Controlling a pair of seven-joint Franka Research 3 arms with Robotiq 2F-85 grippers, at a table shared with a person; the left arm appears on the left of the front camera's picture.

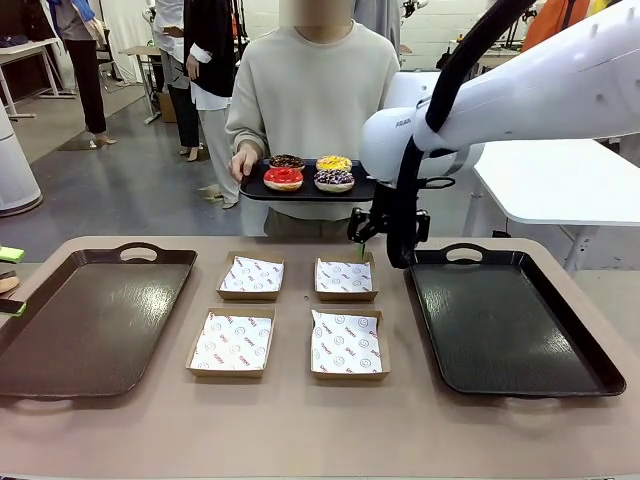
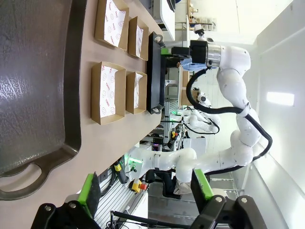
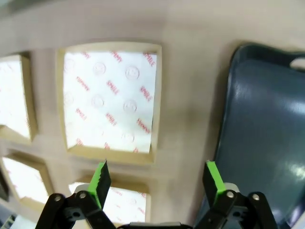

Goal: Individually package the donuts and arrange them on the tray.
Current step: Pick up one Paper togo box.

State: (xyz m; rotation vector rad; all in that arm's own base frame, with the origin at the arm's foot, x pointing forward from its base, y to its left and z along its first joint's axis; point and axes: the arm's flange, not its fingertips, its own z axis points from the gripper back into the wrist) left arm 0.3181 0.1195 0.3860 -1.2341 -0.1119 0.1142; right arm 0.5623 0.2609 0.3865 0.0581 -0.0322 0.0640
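Front: person (image 1: 312, 90) holds donuts (image 1: 309, 172); wrist cams: L gripper (image 2: 144, 183) open, R gripper (image 3: 156, 171) open (over box (image 3: 110, 98))

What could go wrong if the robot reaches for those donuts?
The four donuts sit tightly together on the person's hand-held tray, so the right arm's open jaws might smear a neighbour's icing. The tray could wobble if pushed. Loose paper in the boxes may shift when a donut lands.

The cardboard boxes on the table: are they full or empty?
Empty. All four boxes show only their printed paper; the donuts sit on the small tray that the person's hand holds.
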